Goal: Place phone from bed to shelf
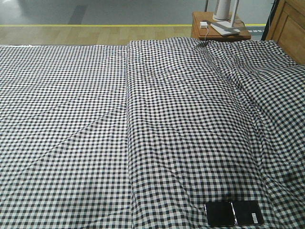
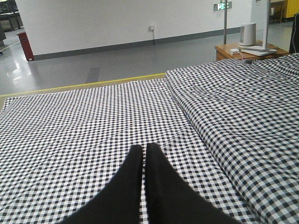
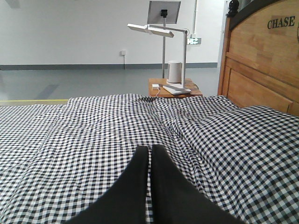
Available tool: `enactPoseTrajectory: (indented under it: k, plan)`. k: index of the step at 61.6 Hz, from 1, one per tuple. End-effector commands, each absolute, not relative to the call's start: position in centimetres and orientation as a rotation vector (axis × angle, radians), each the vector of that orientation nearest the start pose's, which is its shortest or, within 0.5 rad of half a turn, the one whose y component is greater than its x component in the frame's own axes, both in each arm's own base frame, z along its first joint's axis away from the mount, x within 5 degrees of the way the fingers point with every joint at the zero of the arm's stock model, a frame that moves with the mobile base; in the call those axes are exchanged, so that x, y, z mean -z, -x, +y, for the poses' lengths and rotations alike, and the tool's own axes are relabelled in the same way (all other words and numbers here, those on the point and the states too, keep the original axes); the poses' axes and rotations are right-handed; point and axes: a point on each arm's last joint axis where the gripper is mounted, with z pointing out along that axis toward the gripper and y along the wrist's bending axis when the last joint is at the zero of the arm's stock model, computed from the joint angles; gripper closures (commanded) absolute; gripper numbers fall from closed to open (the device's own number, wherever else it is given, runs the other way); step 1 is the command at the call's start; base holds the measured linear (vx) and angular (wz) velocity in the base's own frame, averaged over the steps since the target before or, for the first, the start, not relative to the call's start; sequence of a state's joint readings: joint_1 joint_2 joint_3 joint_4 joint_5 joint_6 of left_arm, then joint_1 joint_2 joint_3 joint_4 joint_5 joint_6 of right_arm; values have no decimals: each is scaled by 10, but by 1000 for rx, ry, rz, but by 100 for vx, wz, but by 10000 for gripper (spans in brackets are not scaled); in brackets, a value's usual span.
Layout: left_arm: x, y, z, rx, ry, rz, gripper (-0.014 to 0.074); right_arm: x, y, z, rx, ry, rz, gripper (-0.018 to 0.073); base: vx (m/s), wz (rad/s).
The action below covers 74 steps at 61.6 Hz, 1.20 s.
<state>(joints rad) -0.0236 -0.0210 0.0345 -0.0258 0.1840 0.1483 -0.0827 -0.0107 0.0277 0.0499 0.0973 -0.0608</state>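
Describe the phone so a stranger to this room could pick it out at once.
Start from the wide bed covered in black-and-white check fabric. Follow its raised middle strip to the near edge, low right in the front view, where the phone lies flat. It is the only glossy black slab on the cloth, with a thin line across its face.

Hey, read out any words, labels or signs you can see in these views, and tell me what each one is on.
"CHASE": on the wooden headboard, seen from the right wrist.
The green wall sign: lit, but too blurred to read.
Any print on the phone: too small to read.
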Motion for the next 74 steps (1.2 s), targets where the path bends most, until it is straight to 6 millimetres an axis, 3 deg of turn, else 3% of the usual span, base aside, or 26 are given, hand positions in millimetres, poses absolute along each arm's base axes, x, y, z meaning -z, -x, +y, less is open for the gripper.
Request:
enactPoseTrajectory:
  k: [1, 74]
  plan:
    - [-201, -55, -2, -64, -106, 1578, 595, -202, -56, -5, 91, -49, 1512, 565, 0, 0]
    - [-201, -55, -2, -64, -106, 1578, 595, -204, -56, -5, 113, -30, 1497, 565, 0, 0]
